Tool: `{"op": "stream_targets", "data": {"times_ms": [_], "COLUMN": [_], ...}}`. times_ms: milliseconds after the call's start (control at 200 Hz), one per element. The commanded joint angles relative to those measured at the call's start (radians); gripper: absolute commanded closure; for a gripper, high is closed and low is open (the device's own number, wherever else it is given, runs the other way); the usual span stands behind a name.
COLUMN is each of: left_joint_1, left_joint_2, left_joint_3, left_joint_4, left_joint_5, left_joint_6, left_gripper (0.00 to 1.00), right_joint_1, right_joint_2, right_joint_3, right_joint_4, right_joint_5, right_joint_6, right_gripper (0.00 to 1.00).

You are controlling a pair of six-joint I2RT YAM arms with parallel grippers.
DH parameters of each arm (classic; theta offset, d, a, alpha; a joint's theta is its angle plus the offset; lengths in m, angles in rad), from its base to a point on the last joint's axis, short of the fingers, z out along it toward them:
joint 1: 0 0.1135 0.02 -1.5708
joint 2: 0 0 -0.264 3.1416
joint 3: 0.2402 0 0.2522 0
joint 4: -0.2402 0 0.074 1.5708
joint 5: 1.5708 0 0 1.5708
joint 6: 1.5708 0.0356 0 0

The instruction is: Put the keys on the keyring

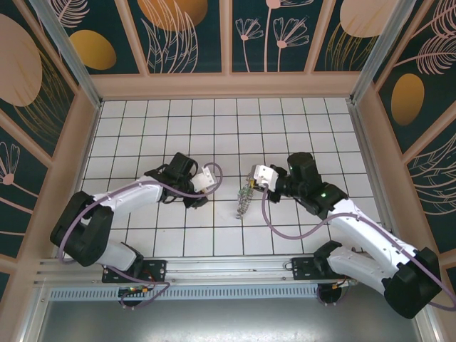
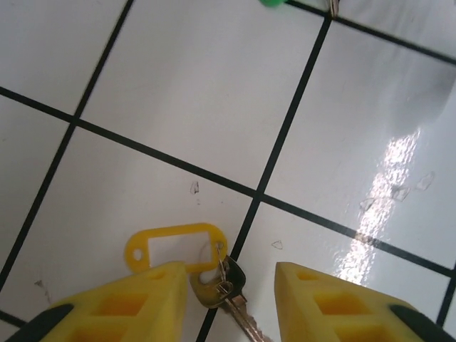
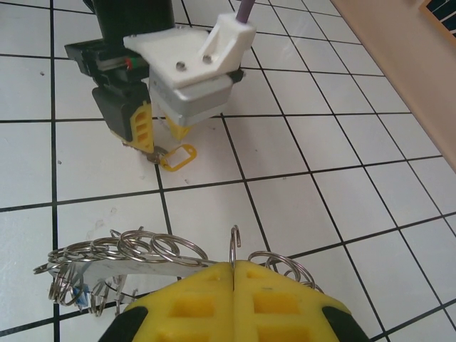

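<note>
A slim metal key [image 2: 239, 308] on a yellow plastic tag [image 2: 174, 248] lies flat on the tiled floor. My left gripper [image 2: 231, 303] stands open over it, one yellow finger on each side, the left finger [image 2: 128, 306] covering the tag's lower edge. From the right wrist view, the same yellow tag [image 3: 178, 157] shows beneath the left gripper [image 3: 153, 139]. My right gripper [image 3: 234, 267] is shut on the keyring [image 3: 149, 249], a metal bar strung with many small steel rings; its hooked end [image 3: 234, 241] rises above the pads. From above, the keyring [image 1: 244, 201] dangles below the right gripper [image 1: 251, 181], a little right of the left gripper [image 1: 201, 194].
White tiles with black joints cover the floor [image 1: 214, 128], boxed in by wooden walls [image 1: 228, 85]. A green plastic piece [image 2: 271, 3] pokes in at the top edge of the left wrist view. The two grippers face each other about two tiles apart.
</note>
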Motion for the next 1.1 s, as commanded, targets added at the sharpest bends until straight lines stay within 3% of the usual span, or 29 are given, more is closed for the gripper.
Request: {"op": "stream_targets", "data": {"times_ms": [0,185,305,546,781,931,1091], "left_joint_1": [-0.002,-0.002,-0.002,0.002,0.016,0.016,0.016], "left_joint_2": [0.045,0.070,0.086,0.151,0.171,0.131,0.059], "left_joint_3": [0.013,0.006,0.009,0.058,0.083,0.067,0.069], "left_joint_4": [-0.001,0.006,0.011,-0.029,-0.050,-0.052,-0.054], "left_joint_5": [-0.017,0.020,0.023,0.056,0.086,0.062,0.107], "left_joint_6": [0.101,0.094,0.085,0.067,0.070,0.087,0.124], "left_gripper": [0.68,0.69,0.76,0.77,1.00,1.00,1.00], "right_joint_1": [-0.015,-0.022,-0.022,-0.037,-0.047,-0.051,-0.051], "right_joint_2": [-0.021,-0.037,-0.046,-0.041,-0.051,-0.059,-0.053], "right_joint_3": [0.013,-0.002,0.001,0.004,-0.002,-0.014,-0.016], "right_joint_4": [0.027,0.011,-0.002,-0.012,-0.020,-0.014,-0.007], "right_joint_5": [-0.044,-0.047,-0.047,-0.053,-0.061,-0.064,-0.075], "right_joint_6": [-0.014,-0.013,-0.014,-0.034,-0.040,-0.037,-0.034], "right_gripper": [1.00,1.00,1.00,1.00,1.00,1.00,1.00]}}
